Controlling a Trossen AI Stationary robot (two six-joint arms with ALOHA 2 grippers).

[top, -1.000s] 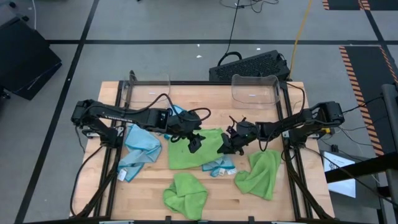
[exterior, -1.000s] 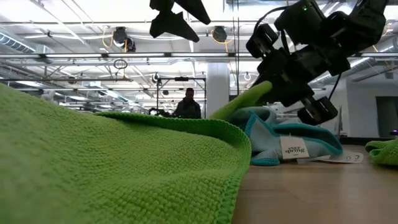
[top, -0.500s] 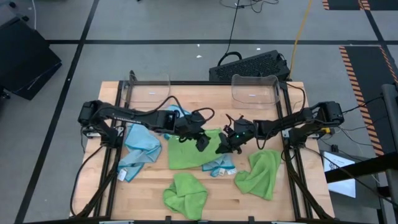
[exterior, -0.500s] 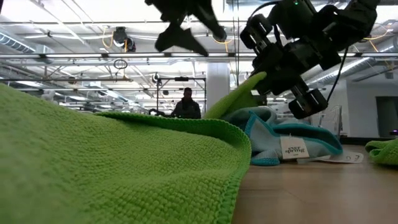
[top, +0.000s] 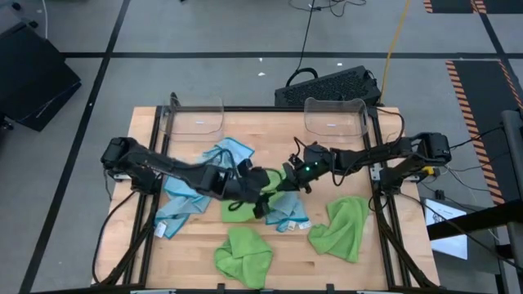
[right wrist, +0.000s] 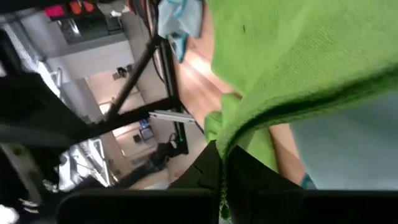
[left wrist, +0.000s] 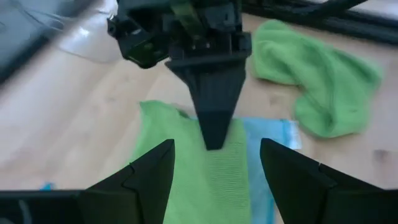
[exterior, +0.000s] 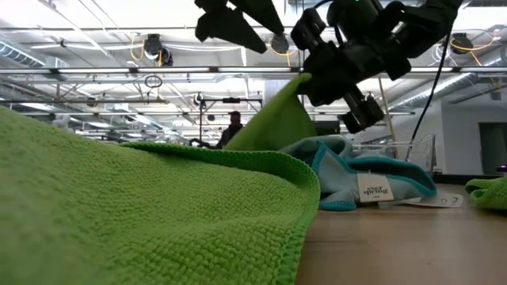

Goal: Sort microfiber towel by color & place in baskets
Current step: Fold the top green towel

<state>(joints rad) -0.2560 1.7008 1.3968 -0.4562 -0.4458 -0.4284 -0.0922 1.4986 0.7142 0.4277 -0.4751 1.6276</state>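
Since the earlier frame, your right gripper [top: 296,172] had lifted the green towel [top: 245,204] by its corner, jaws clenched on it, at mid-table. Your left gripper [left wrist: 214,168] had advanced beside it, jaws spread, holding nothing. Both baskets [top: 333,117] stood at the far edge.

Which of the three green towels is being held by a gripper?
The middle green towel: the right gripper has pinched its corner and lifted it. The front one and the right one lie untouched on the table.
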